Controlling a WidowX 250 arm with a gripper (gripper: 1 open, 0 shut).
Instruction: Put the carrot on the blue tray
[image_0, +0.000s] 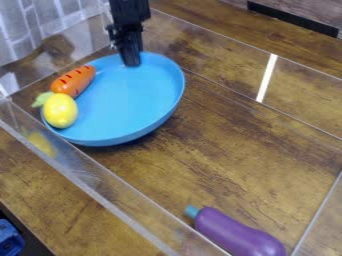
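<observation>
We are looking down at a round blue tray (127, 100) sitting on a dark wooden tabletop (241, 150), inside a clear-walled enclosure (94, 195). The carrot (75, 80) is resting across the tray's upper-left rim, its orange body tilting onto the blue surface and its pale green stub pointing outward toward the lemon (59, 109), which is sitting against the tray's left edge, partly over the rim. The rest of the tray's bare blue floor is holding nothing else.

We are seeing the black gripper (130, 55) pointing steeply down at the tray's far rim, its fingers clenched on it. Its tip is reaching down past the rim, inside the tray. It is hanging to the right of the carrot, apart from it.

A purple eggplant (238, 234) is lying well apart at the lower right, near the transparent wall. A bright streak of glare is crossing the wood to the tray's right.
</observation>
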